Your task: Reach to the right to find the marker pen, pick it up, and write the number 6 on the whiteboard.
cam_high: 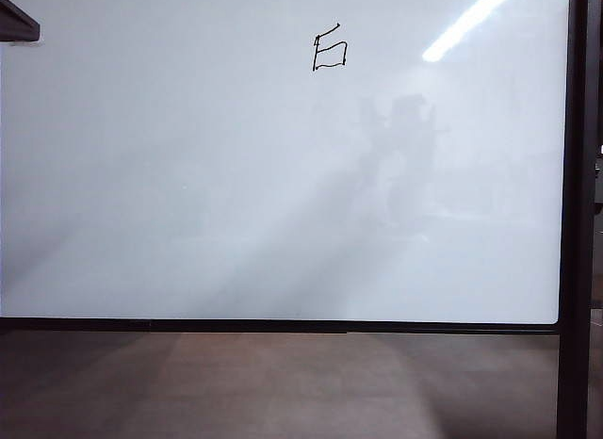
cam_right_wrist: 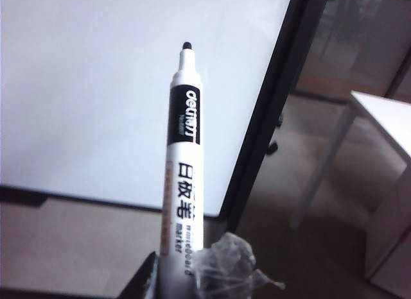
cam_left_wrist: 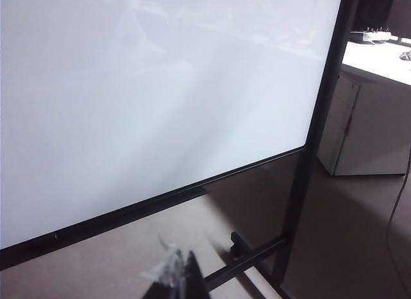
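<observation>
Number 6 [cam_high: 330, 49] sits high on the whiteboard [cam_high: 188, 175], near its middle. My right fingers [cam_right_wrist: 221, 264] hold the marker pen [cam_right_wrist: 183, 151] before the board, tip clear. Left fingers [cam_left_wrist: 174, 270] before the board, high on the left.

The whiteboard [cam_high: 188, 175] is glossy white with a thin black frame and a black upright post. The number 6 [cam_high: 330, 49], near the board's upper edge, is drawn in thin black lines. The marker pen [cam_right_wrist: 183, 164] is white with a small black tip, a black label band carrying white lettering, black characters below it and an orange strip along one side. The right gripper [cam_right_wrist: 192, 273] is black with clear crinkled wrapping, as is the left gripper [cam_left_wrist: 176, 273]. The floor [cam_high: 283, 382] is brownish, and a cabinet [cam_left_wrist: 366, 126] is white.
</observation>
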`<state>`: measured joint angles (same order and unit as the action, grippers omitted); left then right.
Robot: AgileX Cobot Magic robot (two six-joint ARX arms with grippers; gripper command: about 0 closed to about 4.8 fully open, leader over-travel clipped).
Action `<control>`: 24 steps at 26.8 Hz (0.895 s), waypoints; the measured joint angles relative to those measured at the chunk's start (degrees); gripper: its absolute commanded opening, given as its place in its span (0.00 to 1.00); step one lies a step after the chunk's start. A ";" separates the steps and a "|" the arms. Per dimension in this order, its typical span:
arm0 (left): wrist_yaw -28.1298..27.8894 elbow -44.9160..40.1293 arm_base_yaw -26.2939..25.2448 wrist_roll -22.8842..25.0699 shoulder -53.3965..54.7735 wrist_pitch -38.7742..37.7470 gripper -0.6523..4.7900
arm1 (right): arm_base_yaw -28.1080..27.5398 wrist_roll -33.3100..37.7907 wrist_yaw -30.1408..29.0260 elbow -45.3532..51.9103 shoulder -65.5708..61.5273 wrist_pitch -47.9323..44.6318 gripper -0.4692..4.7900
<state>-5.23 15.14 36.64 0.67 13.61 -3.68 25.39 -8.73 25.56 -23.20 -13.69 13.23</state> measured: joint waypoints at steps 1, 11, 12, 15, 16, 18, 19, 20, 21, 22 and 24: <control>0.00 -0.13 0.00 0.15 0.00 0.09 0.11 | 0.00 0.09 -0.02 0.00 0.00 1.09 0.19; 0.02 -6.93 0.00 -0.09 0.00 11.61 0.11 | 0.00 0.13 -0.04 0.00 0.00 5.86 0.19; 0.02 -6.99 0.00 -0.07 -0.31 11.65 0.11 | 0.00 0.13 -0.04 0.00 0.00 5.86 0.19; -2.29 -7.28 -1.22 1.92 -6.05 10.01 0.11 | 0.00 0.13 -0.04 0.00 0.00 5.86 0.19; -2.51 -7.37 -2.16 2.16 -7.06 10.25 0.11 | 0.00 0.13 -0.04 0.00 0.00 5.86 0.19; -2.47 -8.20 -7.58 2.29 -9.86 9.57 0.11 | 0.00 0.13 -0.04 0.00 0.00 5.86 0.19; -2.45 -8.26 -11.82 2.29 -11.21 7.41 0.11 | 0.00 0.13 -0.04 0.00 0.00 5.86 0.19; -2.43 -8.26 -13.62 2.32 -11.74 6.62 0.11 | 0.00 0.13 -0.04 0.00 0.00 5.86 0.19; -2.36 -8.26 -18.38 2.32 -13.14 4.76 0.11 | 0.00 0.13 -0.04 0.00 0.00 5.86 0.19; -2.34 -8.28 -20.22 2.32 -13.55 4.31 0.11 | 0.00 0.13 -0.04 0.00 0.00 5.88 0.19; -2.40 -8.35 -25.44 2.32 -13.38 4.09 0.11 | 0.00 0.15 -0.04 0.00 0.02 5.90 0.19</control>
<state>-7.64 6.79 11.20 2.98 0.23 0.40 25.39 -8.58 25.52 -23.20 -13.67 19.14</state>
